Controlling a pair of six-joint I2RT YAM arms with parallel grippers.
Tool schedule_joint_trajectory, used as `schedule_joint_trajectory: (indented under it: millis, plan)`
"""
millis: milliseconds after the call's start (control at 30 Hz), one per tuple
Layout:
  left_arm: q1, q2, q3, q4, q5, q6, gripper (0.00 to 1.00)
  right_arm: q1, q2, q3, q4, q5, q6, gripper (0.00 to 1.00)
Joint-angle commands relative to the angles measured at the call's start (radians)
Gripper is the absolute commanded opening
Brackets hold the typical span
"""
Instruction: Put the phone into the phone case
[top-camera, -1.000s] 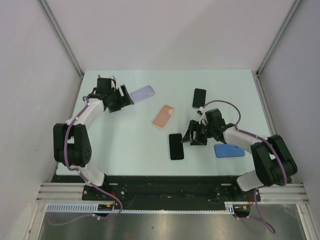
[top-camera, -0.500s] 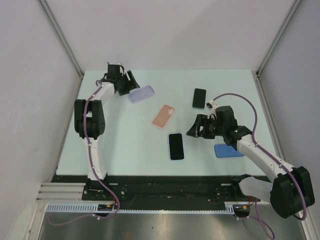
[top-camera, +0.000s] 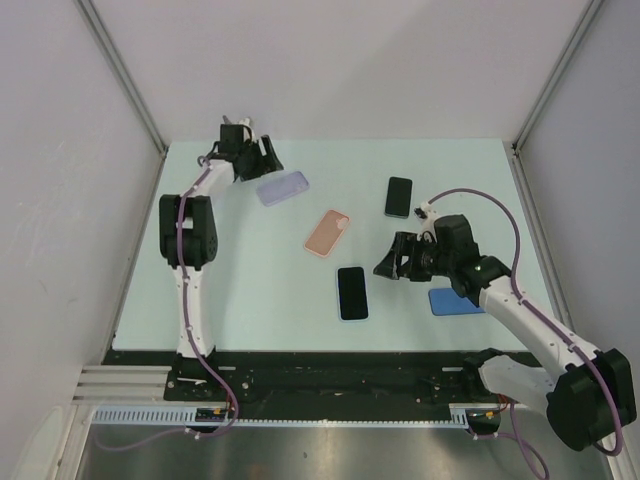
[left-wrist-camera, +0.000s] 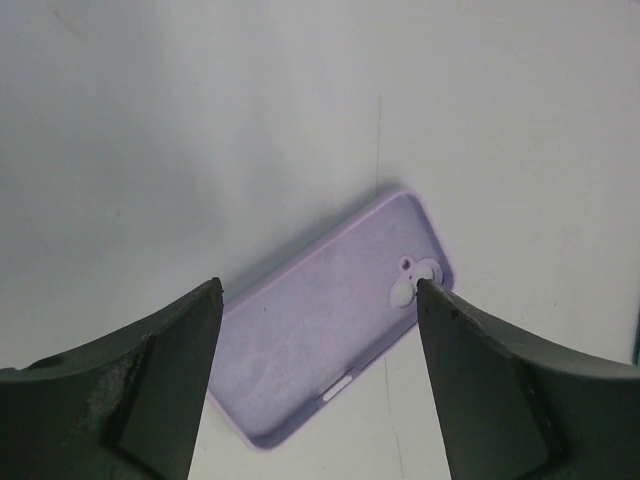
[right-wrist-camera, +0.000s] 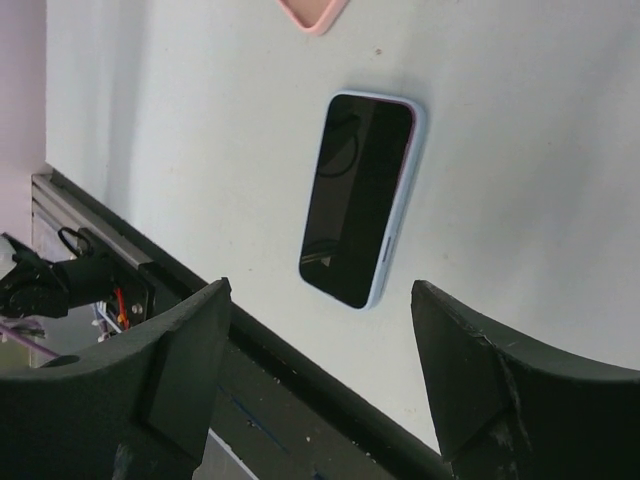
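Both arms poised ahead of the grasp. My left gripper (left-wrist-camera: 318, 290) hung with jaws spread, empty, above the lavender case (left-wrist-camera: 330, 350), which lay flat at the far left of the table (top-camera: 250, 280), apparently open side up. My right gripper (right-wrist-camera: 318, 288), likewise spread and empty, hovered over the dark phone (right-wrist-camera: 358, 195), which lay screen up near the table's middle, well apart from that case. I judged that the right jaws should straddle the phone's long edges squarely, descend level and close gently, lest a skewed pinch slide it.
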Motion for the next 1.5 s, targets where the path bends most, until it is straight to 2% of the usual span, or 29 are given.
schedule_joint_trajectory:
  millis: [0, 100, 167, 433, 533, 633, 900, 1167, 1200, 1267, 1300, 1333, 1467]
  plan:
    - [0.001, 0.064, 0.172, -0.006, -0.004, 0.078, 0.82, 0.037, -0.053, 0.035, 0.035, -0.029, 0.024, 0.76]
    - [0.001, 0.153, 0.308, -0.1, 0.029, 0.075, 0.82, 0.042, -0.064, 0.034, 0.034, -0.032, 0.038, 0.76]
    - [0.001, 0.193, 0.347, -0.156, 0.039, 0.062, 0.83, 0.043, -0.07, 0.034, 0.032, -0.033, 0.043, 0.76]
    - [0.002, 0.19, 0.331, -0.244, 0.065, 0.074, 0.84, 0.062, -0.116, 0.034, 0.025, -0.021, 0.075, 0.76]
    - [0.001, 0.167, 0.295, -0.272, 0.079, 0.084, 0.83, 0.071, -0.147, 0.035, -0.003, 0.003, 0.066, 0.76]
    - [-0.002, 0.119, 0.213, -0.272, 0.086, 0.103, 0.77, 0.071, -0.162, 0.034, -0.031, 0.017, 0.058, 0.76]
    - [-0.039, 0.018, 0.061, -0.307, 0.004, 0.187, 0.65, 0.086, -0.165, 0.032, -0.04, 0.01, 0.05, 0.76]
    - [-0.065, -0.037, -0.014, -0.373, -0.151, 0.172, 0.29, 0.099, -0.167, 0.031, -0.061, 0.022, 0.044, 0.76]
    - [-0.068, -0.051, -0.03, -0.373, -0.162, 0.169, 0.21, 0.1, -0.168, 0.031, -0.061, 0.023, 0.046, 0.76]
    - [-0.08, -0.103, -0.088, -0.365, -0.167, 0.155, 0.13, 0.102, -0.17, 0.026, -0.06, 0.025, 0.047, 0.76]
    - [-0.083, -0.123, -0.106, -0.359, -0.176, 0.151, 0.05, 0.103, -0.17, 0.023, -0.06, 0.028, 0.049, 0.76]
    - [-0.096, -0.137, -0.125, -0.359, -0.184, 0.146, 0.0, 0.103, -0.171, 0.02, -0.058, 0.03, 0.05, 0.76]
    - [-0.12, -0.223, -0.243, -0.344, -0.21, 0.108, 0.0, 0.111, -0.2, -0.015, -0.04, 0.033, 0.072, 0.77]
